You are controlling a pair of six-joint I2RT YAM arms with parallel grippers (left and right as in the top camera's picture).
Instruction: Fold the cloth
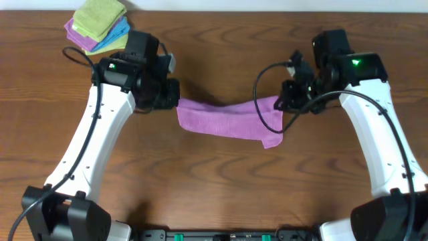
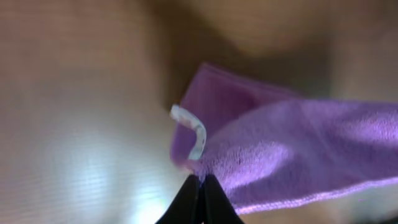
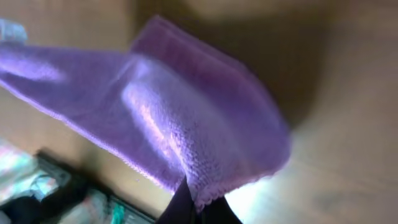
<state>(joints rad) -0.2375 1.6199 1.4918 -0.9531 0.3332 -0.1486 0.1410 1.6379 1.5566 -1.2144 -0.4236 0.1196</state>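
The cloth [image 1: 227, 119] is hanging slack above the counter [image 1: 214, 194], its long axis running 9 to 3 o'clock, with the left gripper [image 2: 200, 190] pinching the 9 o'clock end and the right gripper [image 3: 196, 202] pinching the 3 o'clock end.

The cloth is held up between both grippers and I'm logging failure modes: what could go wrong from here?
The left gripper pinches the cloth only at its edge beside the white tag; it might slip out.
The right gripper likewise holds just a thin margin.
The cloth sags mid-span, one corner drooping near the right arm's cable, so the fold may land uneven.
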